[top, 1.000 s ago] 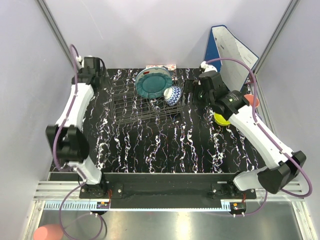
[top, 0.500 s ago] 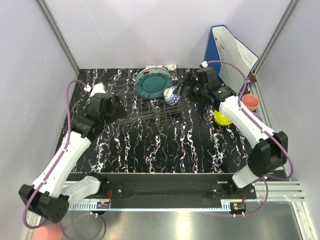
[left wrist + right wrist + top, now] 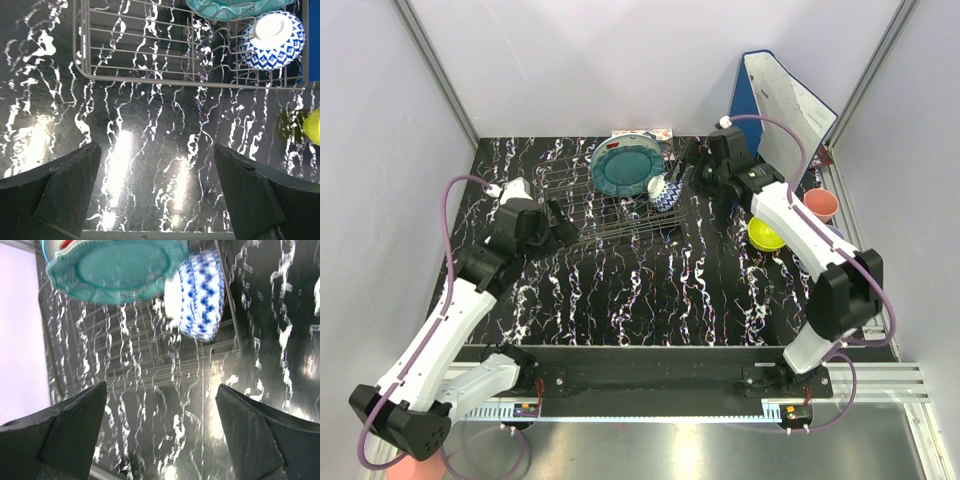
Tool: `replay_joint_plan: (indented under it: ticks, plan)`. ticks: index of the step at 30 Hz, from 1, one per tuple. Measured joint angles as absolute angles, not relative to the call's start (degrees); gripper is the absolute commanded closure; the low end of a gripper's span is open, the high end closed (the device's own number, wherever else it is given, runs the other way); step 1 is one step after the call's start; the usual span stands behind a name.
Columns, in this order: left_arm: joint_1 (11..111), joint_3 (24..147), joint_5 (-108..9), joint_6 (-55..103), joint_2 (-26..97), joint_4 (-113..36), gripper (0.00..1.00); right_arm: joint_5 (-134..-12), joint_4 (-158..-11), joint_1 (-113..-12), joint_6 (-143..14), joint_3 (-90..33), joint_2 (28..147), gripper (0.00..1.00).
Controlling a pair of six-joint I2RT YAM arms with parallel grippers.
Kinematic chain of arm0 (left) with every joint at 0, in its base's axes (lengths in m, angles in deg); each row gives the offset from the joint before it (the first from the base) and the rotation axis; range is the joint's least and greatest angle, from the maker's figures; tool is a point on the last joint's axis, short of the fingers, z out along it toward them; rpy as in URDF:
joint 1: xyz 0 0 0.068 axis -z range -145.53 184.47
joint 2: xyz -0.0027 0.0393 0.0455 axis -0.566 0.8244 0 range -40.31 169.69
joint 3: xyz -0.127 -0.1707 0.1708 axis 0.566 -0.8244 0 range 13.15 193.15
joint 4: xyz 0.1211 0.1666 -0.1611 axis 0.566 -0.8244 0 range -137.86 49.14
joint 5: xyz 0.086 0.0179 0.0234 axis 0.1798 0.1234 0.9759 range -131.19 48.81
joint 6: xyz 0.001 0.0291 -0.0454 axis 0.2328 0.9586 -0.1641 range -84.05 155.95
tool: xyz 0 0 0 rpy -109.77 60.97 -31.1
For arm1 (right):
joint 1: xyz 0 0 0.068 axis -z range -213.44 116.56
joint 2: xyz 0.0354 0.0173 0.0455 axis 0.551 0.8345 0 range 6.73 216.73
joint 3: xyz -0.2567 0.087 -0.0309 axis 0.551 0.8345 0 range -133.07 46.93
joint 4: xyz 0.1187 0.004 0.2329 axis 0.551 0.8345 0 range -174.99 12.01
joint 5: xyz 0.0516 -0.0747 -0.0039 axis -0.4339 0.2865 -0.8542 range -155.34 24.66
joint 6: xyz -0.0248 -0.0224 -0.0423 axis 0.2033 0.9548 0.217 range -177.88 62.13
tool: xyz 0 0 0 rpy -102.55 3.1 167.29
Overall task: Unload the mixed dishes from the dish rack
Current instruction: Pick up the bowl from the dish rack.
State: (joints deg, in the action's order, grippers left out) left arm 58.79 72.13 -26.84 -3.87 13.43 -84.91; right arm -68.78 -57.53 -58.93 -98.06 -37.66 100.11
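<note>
Both arms are out over the black marbled worktop (image 3: 650, 290), one on either side of the dish rack (image 3: 582, 205). The rack sits left of the middle, towards the far side.

At its far edge the teal plate (image 3: 628, 170) stands on its rim, face turned to the near side. The white plate (image 3: 632, 134) shows just behind it, only a strip of rim with a touch of red visible.

The blue-white bowl (image 3: 200, 295) lies tipped on its side in the rack's right corner, just beside the teal plate. From the left arm's camera its white foot ring faces the lens.

The left fingers (image 3: 560, 222) are spread wide with nothing between them, hovering over bare worktop at the rack's near-left side and pointing across towards it. Through that wrist camera the rack's near wire edge runs across the top of the view, apart from both tips.

The right fingers (image 3: 688, 170) are spread wide too, and empty. They hang just right of the rack and aim at the blue-white bowl, close to it but not touching.

Out on the right, off the rack, the yellow-green bowl (image 3: 763, 237) rests on the worktop, partly under the right arm. The pink cup (image 3: 820, 205) stands further right, near the edge. A blue binder (image 3: 775, 100) leans in the far-right corner.
</note>
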Motion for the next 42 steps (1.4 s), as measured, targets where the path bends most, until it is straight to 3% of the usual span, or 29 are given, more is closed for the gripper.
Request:
replay_joint_plan:
  ticks: [2,5,16,42]
  plan:
    - [58.8,72.0,-27.2,-4.5,13.5,-84.8,0.01,-68.2,-57.0,-58.9,-96.1,-41.2,102.9,0.12]
    - [58.9,71.6,-27.5,-4.8,13.9,-84.9,0.01,-66.9,-56.8,-58.9,-93.8,-43.3,106.1,0.15]
    - [59.2,69.8,-27.1,-4.8,15.2,-84.9,0.01,-64.3,-56.4,-58.9,-90.6,-43.8,115.2,0.17]
    - [59.2,67.5,-27.1,-4.6,16.5,-84.9,0.01,-60.7,-64.7,-61.9,-91.2,-43.8,115.7,0.16]
